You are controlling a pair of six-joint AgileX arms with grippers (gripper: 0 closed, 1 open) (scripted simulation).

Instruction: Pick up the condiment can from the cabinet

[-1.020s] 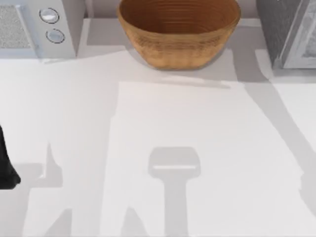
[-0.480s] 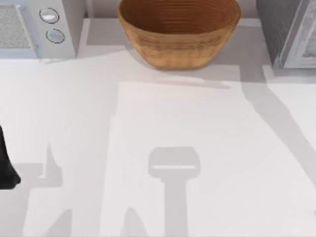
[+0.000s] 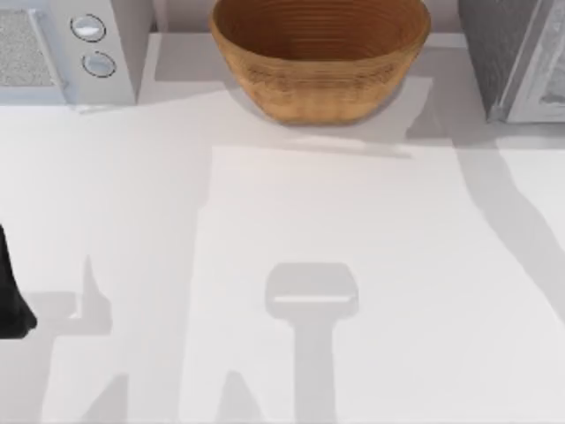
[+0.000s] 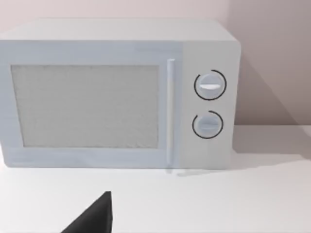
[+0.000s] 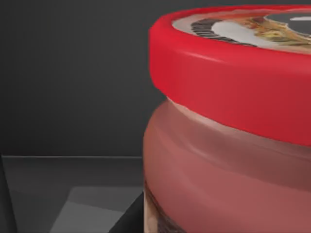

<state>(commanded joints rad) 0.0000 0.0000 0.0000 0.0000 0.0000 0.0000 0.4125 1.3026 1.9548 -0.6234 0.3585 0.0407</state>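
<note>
The condiment can (image 5: 228,155) looms very close in the right wrist view, with its red lid (image 5: 228,82) and reddish label, standing upright on a dark shelf inside the cabinet (image 5: 73,73). A dark part of my right gripper (image 5: 127,221) shows just beside the can's base. From above, the grey cabinet (image 3: 512,53) stands at the back right corner of the table. My left arm (image 3: 9,296) is parked at the table's left edge, and a dark tip of my left gripper (image 4: 95,218) points at the microwave.
A white microwave (image 3: 71,44) stands at the back left, its door and two dials (image 4: 210,104) facing my left wrist camera. A large wicker basket (image 3: 320,57) sits at the back middle. The white table (image 3: 353,221) stretches in front of them.
The right arm's shadow has swung across the table's right side toward the cabinet. The left arm, basket and microwave have not moved.
</note>
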